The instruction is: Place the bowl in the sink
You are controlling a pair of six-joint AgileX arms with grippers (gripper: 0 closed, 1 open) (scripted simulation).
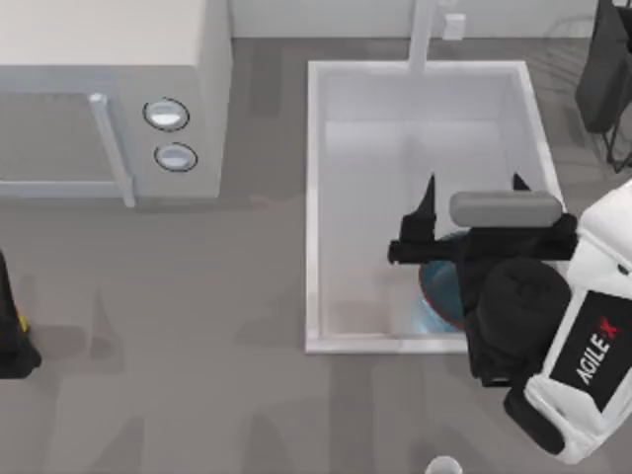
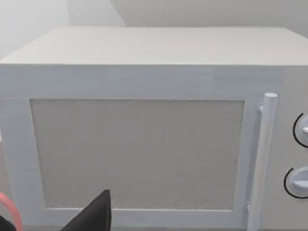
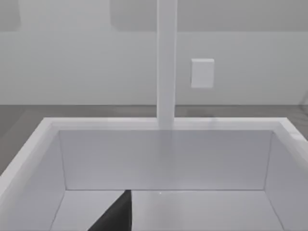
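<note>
Top view: the sink (image 1: 318, 197) sits right of centre, a white rectangular basin with a raised rim, and the white faucet (image 1: 423, 35) rises from its far edge. The right gripper (image 1: 474, 194) hangs over the basin's near right part, two dark fingertips (image 1: 428, 197) spread wide apart and pointing toward the faucet; nothing lies between them. Beneath the wrist, the bowl (image 1: 440, 291) shows as a blue curve with a dark teal inside and a thin reddish edge, within the sink's near right corner. Most of it is hidden under the arm, so whether it rests flat on the floor of the basin is hard to say. The white microwave (image 1: 188, 89) with two round knobs (image 1: 166, 115) stands at the table's left rear. The left arm (image 1: 12, 326) is parked at the left edge of the table.

Left wrist view: the microwave's door (image 2: 137, 154), upright handle (image 2: 262, 159) and both knobs face the camera. One dark fingertip of the left gripper (image 2: 94, 216) pokes in at the frame edge; its grip state cannot be told.

Right wrist view: the sink's rear wall (image 3: 163, 159), rim and faucet column (image 3: 166, 62), with a small white wall plate (image 3: 202, 72) beside it. One dark finger (image 3: 118, 216) hangs over the basin floor.
</note>
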